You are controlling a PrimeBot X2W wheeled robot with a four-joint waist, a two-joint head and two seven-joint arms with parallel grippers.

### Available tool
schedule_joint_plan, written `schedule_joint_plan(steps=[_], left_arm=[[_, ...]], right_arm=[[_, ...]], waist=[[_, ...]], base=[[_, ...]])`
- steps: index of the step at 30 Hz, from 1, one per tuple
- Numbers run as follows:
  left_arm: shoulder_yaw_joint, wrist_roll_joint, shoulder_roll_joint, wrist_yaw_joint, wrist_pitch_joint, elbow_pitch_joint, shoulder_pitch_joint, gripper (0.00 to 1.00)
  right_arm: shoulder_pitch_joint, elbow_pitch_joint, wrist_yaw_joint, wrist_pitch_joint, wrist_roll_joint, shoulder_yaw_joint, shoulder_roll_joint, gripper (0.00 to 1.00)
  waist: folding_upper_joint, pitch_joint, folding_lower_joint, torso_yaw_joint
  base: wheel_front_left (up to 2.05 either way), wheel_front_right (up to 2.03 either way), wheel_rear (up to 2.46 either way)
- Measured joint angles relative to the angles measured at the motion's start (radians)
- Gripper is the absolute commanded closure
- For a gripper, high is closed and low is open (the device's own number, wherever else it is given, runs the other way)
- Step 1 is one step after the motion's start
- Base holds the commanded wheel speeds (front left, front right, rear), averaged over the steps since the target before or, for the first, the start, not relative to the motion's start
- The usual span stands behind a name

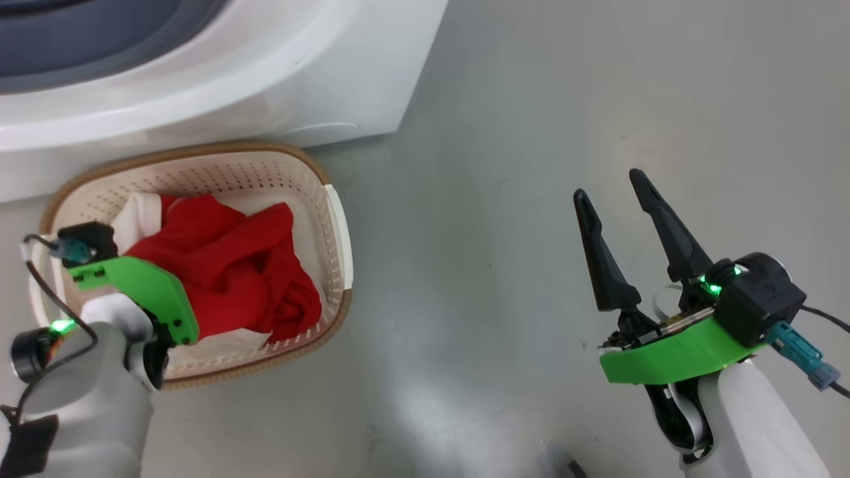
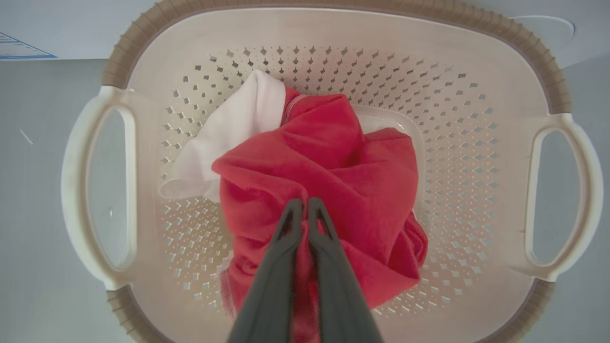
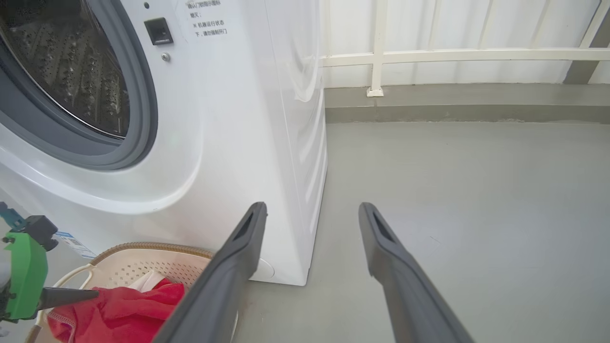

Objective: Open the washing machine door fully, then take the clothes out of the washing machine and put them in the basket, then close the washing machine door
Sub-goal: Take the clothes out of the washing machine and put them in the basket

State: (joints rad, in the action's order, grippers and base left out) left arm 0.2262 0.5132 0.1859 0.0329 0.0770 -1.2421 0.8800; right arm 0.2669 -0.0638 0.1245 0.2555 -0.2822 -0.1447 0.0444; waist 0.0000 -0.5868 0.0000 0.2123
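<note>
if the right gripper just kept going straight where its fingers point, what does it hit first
Most likely the washing machine, its side panel near the front corner: the open right gripper lines up with that edge. Depth is unclear, so it might slip past onto the floor.

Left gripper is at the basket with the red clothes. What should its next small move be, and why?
Probably open the left gripper and let go. Its fingers are pinched shut on the clothes, and the red bundle already lies inside the basket, below its rim. The right gripper hangs open over the floor, so it plays no part here.
</note>
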Motion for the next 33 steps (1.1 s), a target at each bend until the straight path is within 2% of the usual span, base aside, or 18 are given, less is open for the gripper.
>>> schedule_joint_plan(steps=[13,14,15,17,18,19,26,33], left_arm=[[0.009,0.007,0.026,-0.007,0.077,-0.043,0.026,1.00],[0.012,0.007,0.026,-0.006,0.079,-0.044,0.026,0.94],[0.015,0.007,0.027,-0.005,0.079,-0.045,0.026,0.77],[0.023,0.006,0.027,-0.002,0.078,-0.046,0.026,0.33],[0.024,0.006,0.027,-0.002,0.071,-0.047,0.026,0.05],[0.026,0.006,0.027,-0.002,0.062,-0.048,0.026,0.00],[0.022,0.018,0.014,-0.009,-0.058,-0.048,0.023,0.00],[0.030,0.018,-0.012,-0.043,-0.188,-0.041,-0.038,0.00]], right_arm=[[0.030,-0.001,0.000,0.000,-0.009,-0.018,0.000,0.00],[0.030,-0.002,0.000,0.000,-0.010,-0.020,0.000,0.00],[0.030,-0.002,0.000,0.000,-0.011,-0.021,0.000,0.00],[0.030,-0.004,0.000,0.000,-0.011,-0.021,0.000,0.00],[0.030,-0.006,0.000,0.000,-0.011,-0.021,0.000,0.00],[0.030,-0.008,0.000,0.000,-0.011,-0.021,0.000,0.00],[0.029,-0.020,0.000,0.000,-0.011,-0.018,0.000,0.00],[0.015,-0.039,0.000,0.000,-0.010,-0.003,0.000,0.00]], waist=[[0.0000,-0.066,0.0000,0.049],[0.0000,-0.066,0.0000,0.049],[0.0000,-0.065,0.0000,0.048],[0.0000,-0.062,0.0000,0.045],[0.0000,-0.060,0.0000,0.044],[0.0000,-0.057,0.0000,0.042],[0.0000,-0.016,0.0000,0.029],[0.0000,0.052,0.0000,0.009]], base=[[0.00,0.00,0.00],[0.00,0.00,0.00],[0.00,0.00,0.00],[0.00,0.00,0.00],[0.00,0.00,0.00],[0.00,0.00,0.00],[0.00,0.00,0.00],[0.00,0.00,0.00]])
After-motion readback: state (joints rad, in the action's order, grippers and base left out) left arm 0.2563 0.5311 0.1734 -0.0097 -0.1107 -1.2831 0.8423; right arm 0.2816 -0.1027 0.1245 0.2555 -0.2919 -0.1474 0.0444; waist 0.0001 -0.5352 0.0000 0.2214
